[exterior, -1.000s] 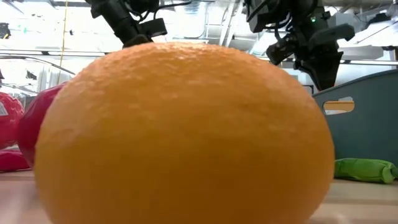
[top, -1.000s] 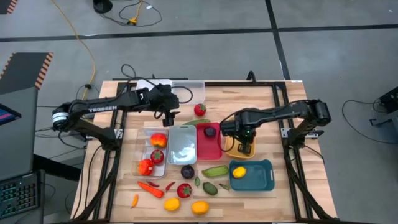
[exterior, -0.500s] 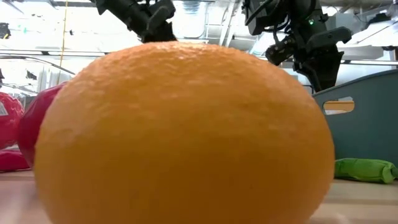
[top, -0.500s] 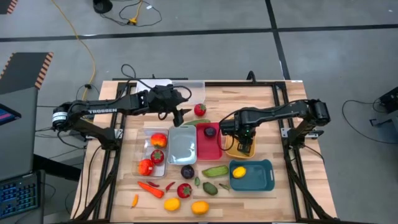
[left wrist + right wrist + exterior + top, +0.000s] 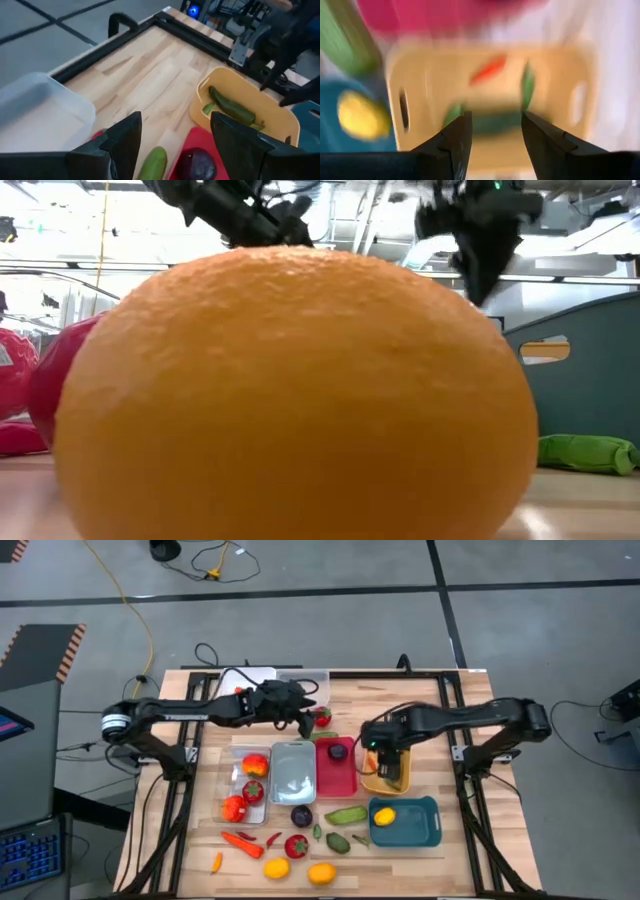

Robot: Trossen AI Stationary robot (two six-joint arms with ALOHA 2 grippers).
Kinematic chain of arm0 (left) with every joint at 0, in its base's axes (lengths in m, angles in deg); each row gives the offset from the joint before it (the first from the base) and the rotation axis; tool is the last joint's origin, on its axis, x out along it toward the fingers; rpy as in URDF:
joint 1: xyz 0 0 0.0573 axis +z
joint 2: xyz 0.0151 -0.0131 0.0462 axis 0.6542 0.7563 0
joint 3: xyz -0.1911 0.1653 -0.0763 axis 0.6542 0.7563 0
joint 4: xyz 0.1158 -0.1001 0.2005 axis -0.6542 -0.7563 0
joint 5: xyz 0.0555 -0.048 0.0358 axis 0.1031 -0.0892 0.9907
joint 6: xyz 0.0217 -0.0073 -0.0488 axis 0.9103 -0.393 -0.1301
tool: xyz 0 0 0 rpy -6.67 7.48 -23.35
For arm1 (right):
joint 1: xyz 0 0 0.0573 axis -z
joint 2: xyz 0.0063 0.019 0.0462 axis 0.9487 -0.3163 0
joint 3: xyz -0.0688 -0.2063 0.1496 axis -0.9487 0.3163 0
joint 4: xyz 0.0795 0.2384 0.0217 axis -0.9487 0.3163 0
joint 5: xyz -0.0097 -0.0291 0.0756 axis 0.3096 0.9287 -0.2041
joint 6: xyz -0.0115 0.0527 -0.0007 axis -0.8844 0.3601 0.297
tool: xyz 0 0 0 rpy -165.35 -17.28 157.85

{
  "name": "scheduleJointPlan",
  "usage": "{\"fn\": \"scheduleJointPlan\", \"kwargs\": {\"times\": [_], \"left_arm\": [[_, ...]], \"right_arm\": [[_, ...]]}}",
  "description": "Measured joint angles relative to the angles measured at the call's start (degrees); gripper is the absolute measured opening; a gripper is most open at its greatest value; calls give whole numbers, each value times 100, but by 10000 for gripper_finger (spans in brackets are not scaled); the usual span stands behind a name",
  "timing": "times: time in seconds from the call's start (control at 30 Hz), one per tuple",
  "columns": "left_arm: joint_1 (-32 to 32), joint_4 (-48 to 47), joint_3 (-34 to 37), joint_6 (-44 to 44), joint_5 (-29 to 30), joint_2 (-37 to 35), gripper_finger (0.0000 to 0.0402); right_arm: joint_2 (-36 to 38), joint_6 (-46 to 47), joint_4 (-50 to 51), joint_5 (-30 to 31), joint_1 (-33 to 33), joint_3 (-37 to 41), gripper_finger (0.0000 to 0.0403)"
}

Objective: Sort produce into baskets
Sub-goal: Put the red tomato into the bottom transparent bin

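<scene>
Right gripper (image 5: 386,752): above the yellow bin (image 5: 372,780), fingers apart and empty in its wrist view. A second ago it sat lower in that bin, near closed; it has since let go and lifted. The yellow bin (image 5: 490,105) holds green pods (image 5: 527,82), a dark green piece and a small red chili (image 5: 487,70); judged a finished drop, one item sorted.

Left gripper (image 5: 305,720): has swept from the white bin (image 5: 250,677) side across to the loose red strawberry (image 5: 321,717) at the back of the table, just beside the red bin (image 5: 336,772). Fingers (image 5: 120,145) spread, nothing between them. Judged the next pickup, not yet made.

Bins, contents:
- Red bin: one purple plum (image 5: 338,751).
- Teal bin (image 5: 404,823): one lemon (image 5: 384,816).
- Clear bin (image 5: 250,788): red and orange fruit.
- Grey bin (image 5: 293,773): nothing seen in it.

Unsorted, front of table: carrot (image 5: 242,843), plum, strawberry, cucumber (image 5: 345,814), green pods, lemon, and an orange (image 5: 290,395) that fills the low view.
</scene>
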Motion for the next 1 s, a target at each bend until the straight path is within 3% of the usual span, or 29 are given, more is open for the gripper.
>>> {"fn": "scheduleJointPlan", "kwargs": {"times": [0.13, 0.4, 0.7, 1.0], "left_arm": [[0, 395, 0, -402, -2, 330, 224], [-17, 890, 0, -1303, -3, 840, 224], [-15, 860, 2, -530, 10, 957, 224], [-17, 1047, 2, -910, 14, 953, 224]], "right_arm": [[519, -605, -1390, 525, 6, -2, 198], [869, -1544, -3530, 473, 42, -4, 198], [769, -1595, -3493, 456, 75, -4, 198], [717, -1594, -3279, 456, 76, -2, 198]]}}
